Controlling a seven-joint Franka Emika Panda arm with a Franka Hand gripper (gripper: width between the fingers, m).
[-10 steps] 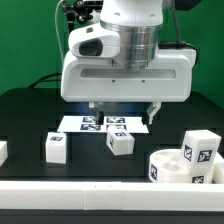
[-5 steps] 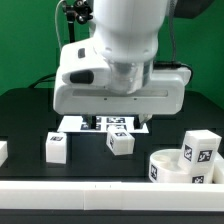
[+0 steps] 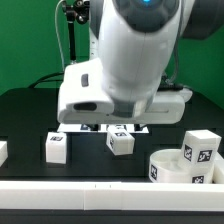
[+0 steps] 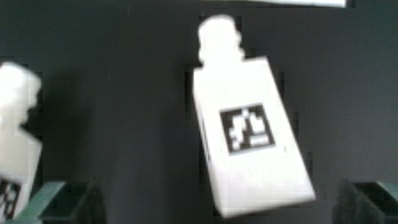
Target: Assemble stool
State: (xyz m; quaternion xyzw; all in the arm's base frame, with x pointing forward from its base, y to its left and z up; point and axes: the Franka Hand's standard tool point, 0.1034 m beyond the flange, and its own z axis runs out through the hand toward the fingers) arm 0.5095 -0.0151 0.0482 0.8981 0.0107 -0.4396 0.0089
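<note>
Three white blocky legs with black-and-white tags show in the exterior view. One leg lies at the front left, one at the middle, and one stands on the round seat at the front right. My gripper's hand hangs above and just behind the middle leg, and its fingers are hidden there. In the wrist view the gripper is open with its fingers wide apart. A tagged leg lies on the black table between them, and a second leg shows at the edge.
The marker board lies behind the middle leg, mostly covered by the hand. A long white rail runs along the table's front edge. Another white piece shows at the exterior view's far left.
The arm has swung and tilted, so its hand now sits lower and closer over the middle leg. No part on the table has moved.
</note>
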